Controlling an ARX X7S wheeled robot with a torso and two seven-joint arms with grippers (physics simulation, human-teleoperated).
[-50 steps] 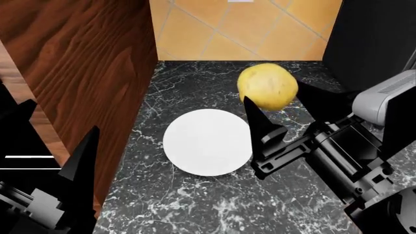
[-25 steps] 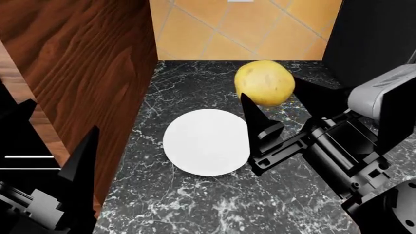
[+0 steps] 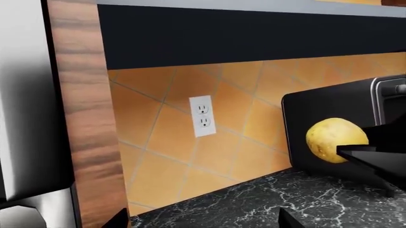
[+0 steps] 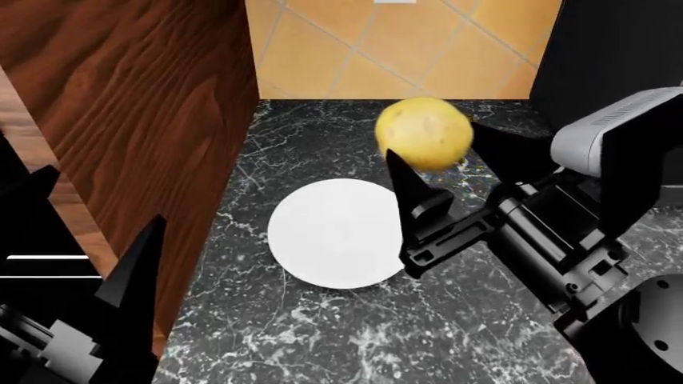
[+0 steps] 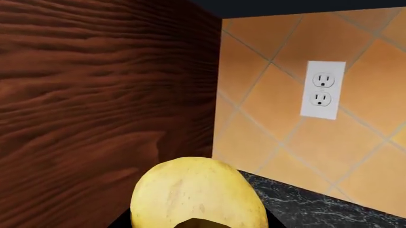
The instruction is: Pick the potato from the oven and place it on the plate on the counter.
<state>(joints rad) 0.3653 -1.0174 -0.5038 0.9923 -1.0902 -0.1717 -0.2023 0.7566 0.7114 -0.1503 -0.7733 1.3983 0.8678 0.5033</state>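
The right gripper [image 4: 440,164] has its two black fingers [image 4: 411,200] closed on the potato [image 4: 424,134], which sits pinched at their tips, held in the air above the counter [image 4: 353,336] with the white plate [image 4: 336,232] lying just beside and below the nearer finger. The left gripper [image 4: 91,240] holds nothing, its pointed fingers spread apart close by the brown wooden panel [image 4: 139,96], with the plate off to their far side and the tiled wall [image 4: 395,48] beyond.
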